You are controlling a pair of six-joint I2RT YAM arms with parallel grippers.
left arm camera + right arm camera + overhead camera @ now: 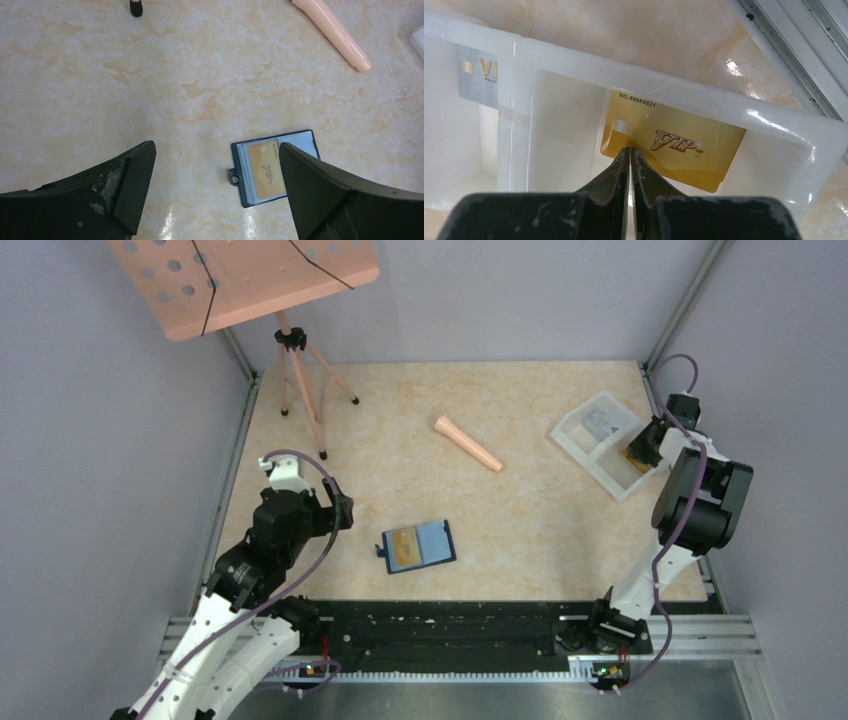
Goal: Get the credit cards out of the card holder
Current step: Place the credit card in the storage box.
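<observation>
The card holder (pixel 418 546) lies open and flat on the table, near the middle and a little toward the near edge. It is a small dark navy folder with lighter blue pockets and a short tab on its left side. One tan card (pixel 267 169) sits in its left pocket, face up. The right pocket looks pale blue, and whether it holds anything cannot be told. The left gripper (pixel 215 155) hangs just to the left of the holder with its fingers spread wide and nothing between them. It seems to wait there so it can steady the holder or reach for that card. A peach stick (pixel 467 443) lies farther back on the table, well apart from the holder. At the far right stands a white tray (pixel 585 468) with two compartments. The right gripper (pixel 630 150) is above its right compartment, fingers pinched narrow on the near edge of a gold card (pixel 674 145). That card is shiny, with red lettering and a number along its top, and it slants down into the compartment, probably so it can be dropped flat inside. A silver card (pixel 479 75) already lies in the left compartment. So the job looks well under way, with the tan card left to pull.
</observation>
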